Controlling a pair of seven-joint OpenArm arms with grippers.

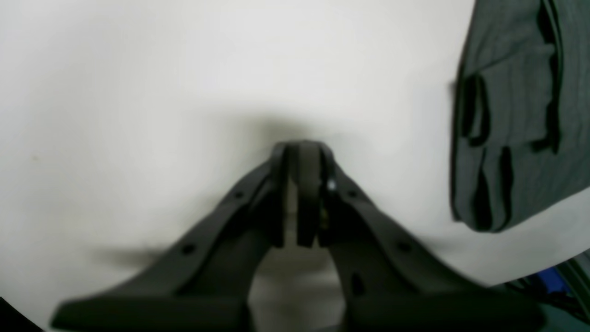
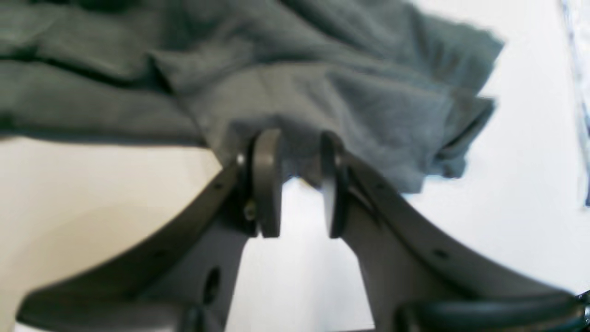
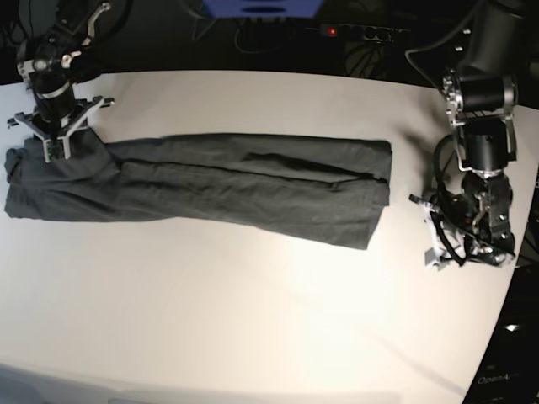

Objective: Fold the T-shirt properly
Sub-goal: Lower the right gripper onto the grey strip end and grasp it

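Observation:
The dark grey T-shirt (image 3: 236,185) lies as a long folded strip across the white table (image 3: 253,320). At its left end in the base view my right gripper (image 3: 52,147) points down onto the cloth. In the right wrist view the right gripper (image 2: 295,138) has its jaws apart, with nothing between the tips. My left gripper (image 1: 302,150) is shut on nothing, low over bare table. The T-shirt's other end (image 1: 507,138) lies off to its side, apart from it. In the base view the left gripper (image 3: 442,240) sits just right of the strip.
The table's curved right edge (image 3: 514,278) runs close to the left arm. Dark cables and a power strip (image 3: 362,32) lie beyond the back edge, with a blue object (image 3: 261,7) at top centre.

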